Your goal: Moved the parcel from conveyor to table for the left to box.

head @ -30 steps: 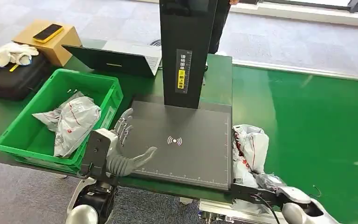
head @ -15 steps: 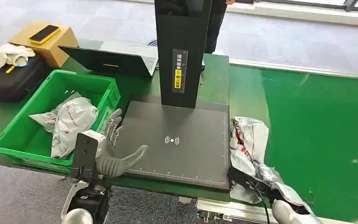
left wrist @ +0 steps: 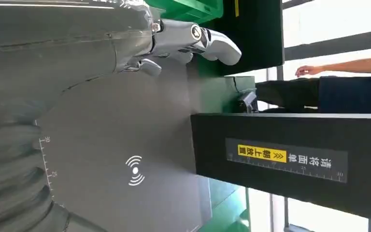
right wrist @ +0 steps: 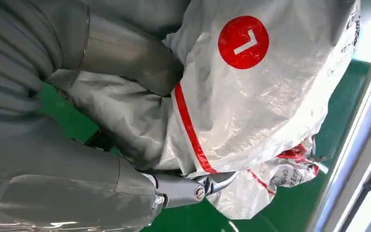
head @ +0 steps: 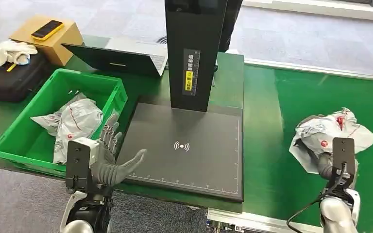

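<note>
- Head view showed the right robot hand [head: 326, 162] clutching a crumpled grey parcel [head: 329, 135] over the green conveyor [head: 291, 102], well to the right of the black scan pad [head: 187, 148].
- Right wrist view had the thumb [right wrist: 125, 55] pressed into the wrapping from one side and a finger [right wrist: 193, 189] hooked under the other, so the soft bag was bunched and could not slip.
- The parcel, marked with a red round sticker [right wrist: 243, 42], appeared lifted clear of the belt, though contact underneath could not be told.
- The left robot hand [head: 110, 158] hung at the pad's near-left corner, fingers spread and holding nothing, seemingly placed to take the parcel once it was set down.
- Just beside that hand stood the green bin [head: 17, 136] on the desk [head: 145, 85], already holding other bagged parcels [head: 73, 124], the likely destination.
- A black column [head: 194, 53] rose from the back of the pad, so a carry to the pad would probably need to pass in front of it.
- A person's arm [left wrist: 340, 67] reached in behind the column in the left wrist view.
</note>
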Robot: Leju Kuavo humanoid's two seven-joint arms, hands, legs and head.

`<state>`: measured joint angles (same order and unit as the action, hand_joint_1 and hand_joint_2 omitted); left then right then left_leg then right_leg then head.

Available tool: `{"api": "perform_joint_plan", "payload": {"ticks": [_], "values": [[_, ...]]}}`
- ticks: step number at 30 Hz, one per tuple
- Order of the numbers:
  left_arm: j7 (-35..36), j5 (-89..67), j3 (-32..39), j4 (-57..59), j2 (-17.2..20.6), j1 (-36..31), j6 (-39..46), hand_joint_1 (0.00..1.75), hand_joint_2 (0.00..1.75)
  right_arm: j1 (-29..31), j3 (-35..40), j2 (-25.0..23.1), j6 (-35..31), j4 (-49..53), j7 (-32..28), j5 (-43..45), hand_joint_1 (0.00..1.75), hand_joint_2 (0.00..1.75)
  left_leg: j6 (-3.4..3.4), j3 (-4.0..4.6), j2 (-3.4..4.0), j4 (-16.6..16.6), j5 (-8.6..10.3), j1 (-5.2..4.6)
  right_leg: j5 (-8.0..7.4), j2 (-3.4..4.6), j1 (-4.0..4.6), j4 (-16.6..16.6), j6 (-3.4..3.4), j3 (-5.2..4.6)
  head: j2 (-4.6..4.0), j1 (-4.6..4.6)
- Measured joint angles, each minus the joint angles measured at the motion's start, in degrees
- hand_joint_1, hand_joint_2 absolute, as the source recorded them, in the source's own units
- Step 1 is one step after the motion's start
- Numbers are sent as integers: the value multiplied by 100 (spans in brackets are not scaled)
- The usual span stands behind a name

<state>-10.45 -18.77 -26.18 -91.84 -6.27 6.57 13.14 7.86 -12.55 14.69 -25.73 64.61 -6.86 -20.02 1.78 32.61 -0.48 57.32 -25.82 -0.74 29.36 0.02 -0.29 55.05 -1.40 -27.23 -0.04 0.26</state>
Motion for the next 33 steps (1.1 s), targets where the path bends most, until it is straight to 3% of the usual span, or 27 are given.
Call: {"api": "perform_joint_plan", "payload": {"ticks": [15,19,27,30,33], "values": [[-2,0,0,0,0,-4,4,0,175,-93,-465,-184,-57,129,-68,61,175,175,0,0,1,0,0,0,1,0,-1,1,1,-3,0,0],[-17,2,0,0,-4,6,87,0,175,-94,-824,-188,-323,135,-364,558,175,175,0,1,-1,0,0,-2,2,-2,-3,1,0,-4,0,0],[-20,-46,0,0,-72,13,96,0,175,-343,-1681,-199,-227,719,-932,1181,175,175,2,10,-1,-3,-2,-8,3,-1,-5,4,-2,-5,0,2],[-55,-124,-2,2,-118,-7,11,0,175,-321,-1468,-442,490,1227,-1346,983,175,175,-5,9,30,-5,-6,-7,1,39,1,18,0,-12,0,2],[-92,-155,-11,24,-171,-80,-118,0,175,-213,-593,-700,579,1696,-1213,734,175,175,-8,-5,33,-5,1,-6,4,32,-1,24,4,-12,2,4]]}}
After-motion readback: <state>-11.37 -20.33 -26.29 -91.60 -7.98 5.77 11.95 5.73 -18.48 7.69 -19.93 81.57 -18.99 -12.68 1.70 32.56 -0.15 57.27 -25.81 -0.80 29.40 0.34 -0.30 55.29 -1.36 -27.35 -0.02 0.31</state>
